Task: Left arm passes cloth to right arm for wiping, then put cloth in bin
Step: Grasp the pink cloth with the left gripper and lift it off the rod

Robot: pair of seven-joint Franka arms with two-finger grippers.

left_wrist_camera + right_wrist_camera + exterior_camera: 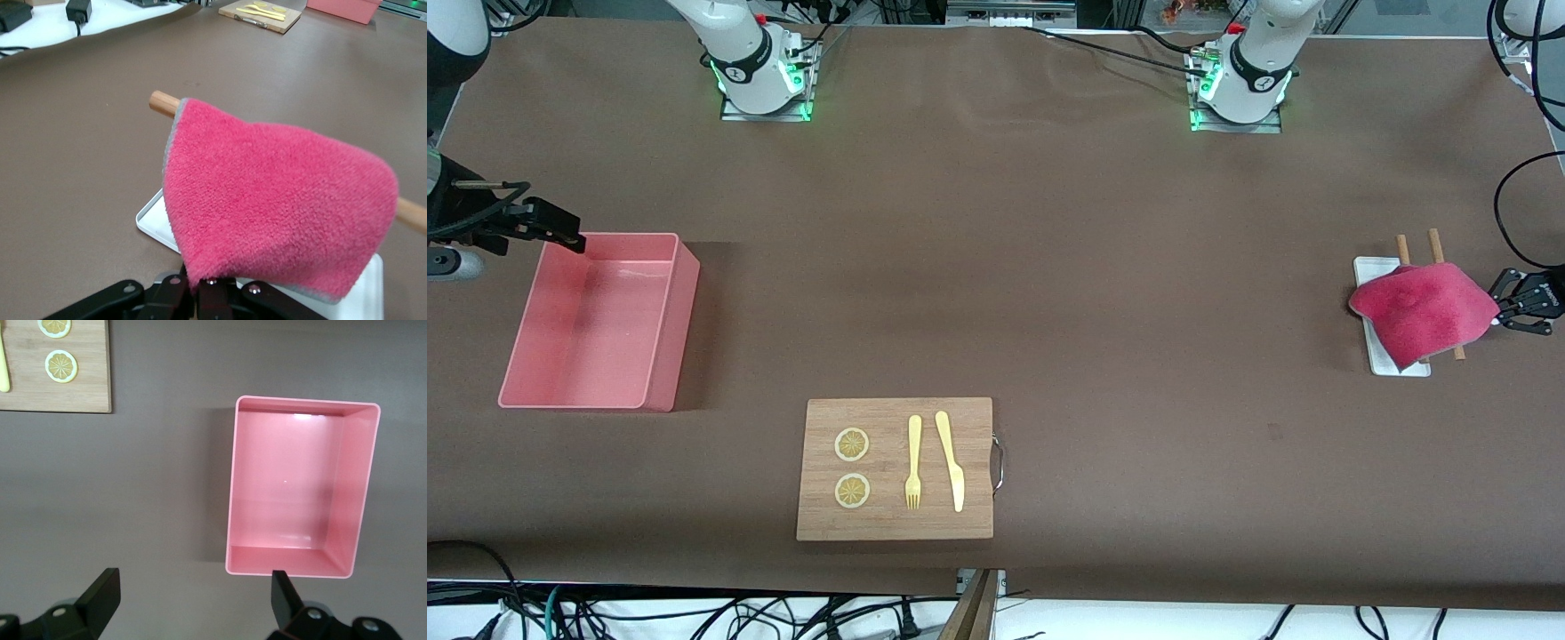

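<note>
- The cloth [1423, 311], a small fluffy crimson-pink piece of fabric with a thin grey edge, lies draped over two round wooden sticks [1435, 244] and over a white rectangular tray [1398, 364], at the left arm's end of the table.
- The left arm's small black two-finger gripper [1498, 307] is at the edge of the cloth, and in the left wrist view its fingers [212, 293] are pressed together on the lower edge of the fabric (so the pinch looks made, but the cloth is not lifted yet).
- The right arm's small black two-finger gripper [193, 600] moves high over the table just beside the bin [656, 338], a salmon-pink rectangular plastic tub with low walls. Its fingers are spread wide and hold nothing.
- The bin has nothing inside, as the right wrist view shows.
- A rectangular wooden cutting board [895, 524] lies nearer to the front camera, between the two ends of the table. It carries two round lemon slices [852, 444], a yellow fork [913, 462] and a yellow knife [950, 458].
- In my judgement the task is only at its beginning: the grasp is the one step that seems done.
- What is left: to lift the cloth, to pass it to the right arm, to wipe, and to put the cloth in the bin.
</note>
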